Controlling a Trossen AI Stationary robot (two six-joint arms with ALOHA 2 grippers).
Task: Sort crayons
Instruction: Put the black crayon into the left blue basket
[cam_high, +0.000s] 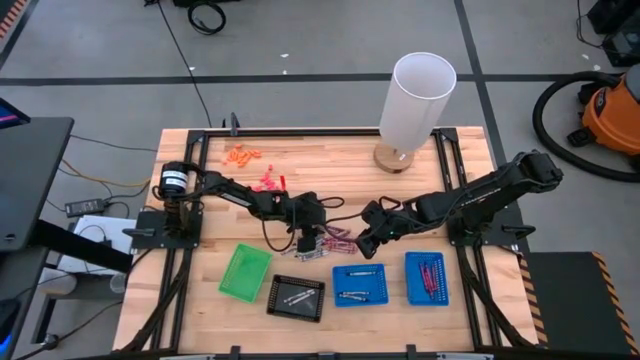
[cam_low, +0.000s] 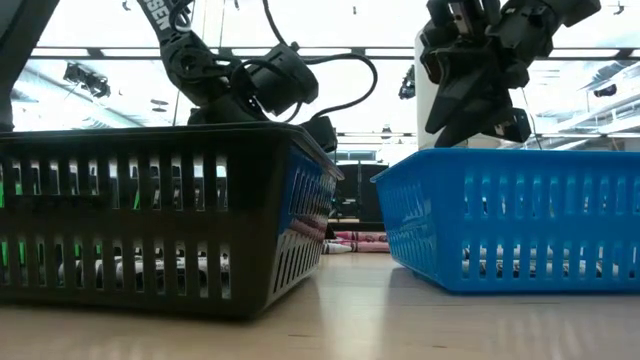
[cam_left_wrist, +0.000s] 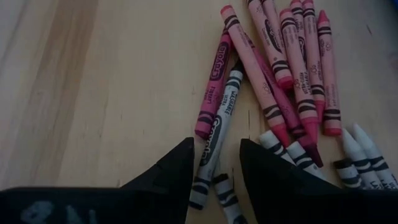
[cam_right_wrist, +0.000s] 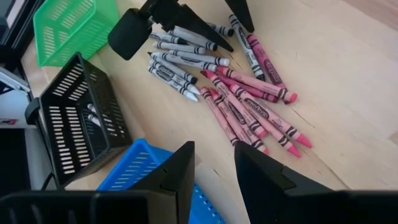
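High view: looks straight down from above; whole table (cam_high: 330, 160) and both arms in frame, floor around it visible.

Low view: sits at table-top height, faces level across the table into the room; black tray (cam_low: 160, 215) and blue tray (cam_low: 515, 215) stand very close to the lens.

Left wrist view: very near the wood, faces down past the left pincer (cam_left_wrist: 216, 171) onto the crayons (cam_left_wrist: 273, 74).

Right wrist view: farther back and higher, faces past the right pincer (cam_right_wrist: 214, 171).

Shared: both wrist views and the high view cover the same crayon pile; right wrist view also takes in the black tray.
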